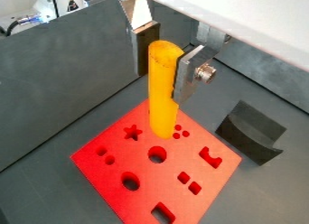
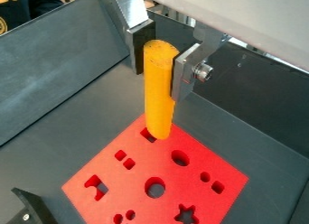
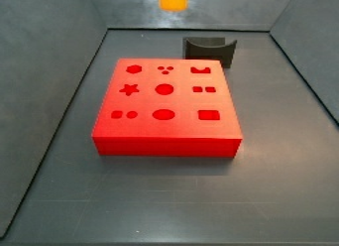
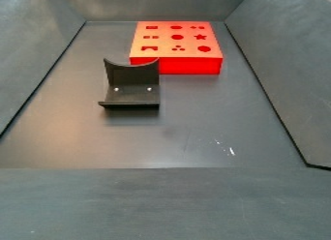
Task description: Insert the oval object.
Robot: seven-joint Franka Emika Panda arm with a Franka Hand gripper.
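The gripper (image 1: 167,67) has its jaws clamped on the oval object (image 1: 163,83), holding it upright above the red block (image 3: 166,103). In a side view only the peg's lower tip shows at the top edge of the frame (well clear of the block). Pickup looks done; lowering into the oval hole (image 3: 165,115) remains. The dark grey curved block (image 4: 130,84) sits apart on the table (image 4: 195,137).
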